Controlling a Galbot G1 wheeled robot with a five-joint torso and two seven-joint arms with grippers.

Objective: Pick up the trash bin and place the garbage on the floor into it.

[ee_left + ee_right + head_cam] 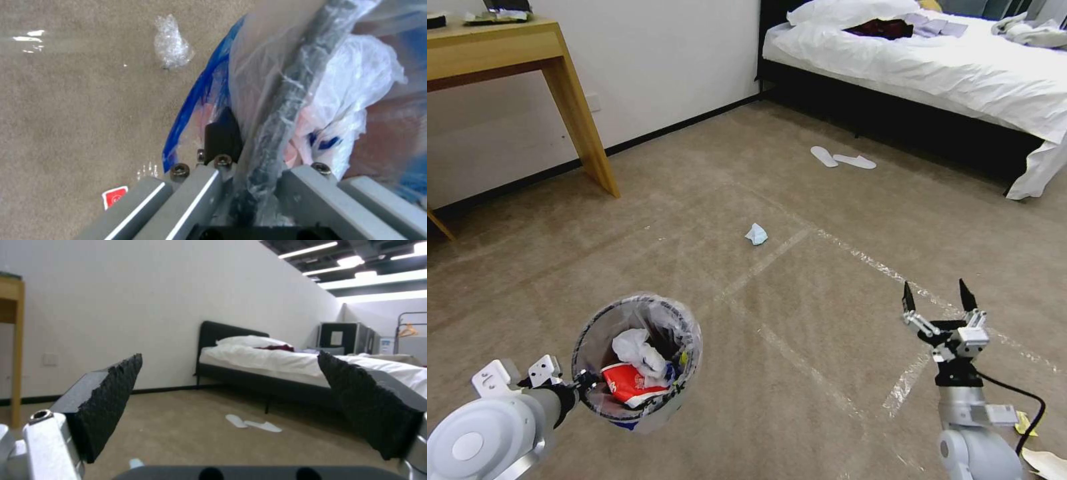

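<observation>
Plainly, trash bin (pixel 637 360) holds white tissues, red wrappers.

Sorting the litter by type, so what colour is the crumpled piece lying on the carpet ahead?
The crumpled piece is white with pale blue, clearest in the head view.

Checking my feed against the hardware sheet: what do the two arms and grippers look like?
Both arms are light grey with rounded joints. The right gripper has two black, pointed, ridged fingers on a silver-and-black base, with a black cable trailing from its wrist. The left gripper has white brackets and grey bolted bars.
</observation>
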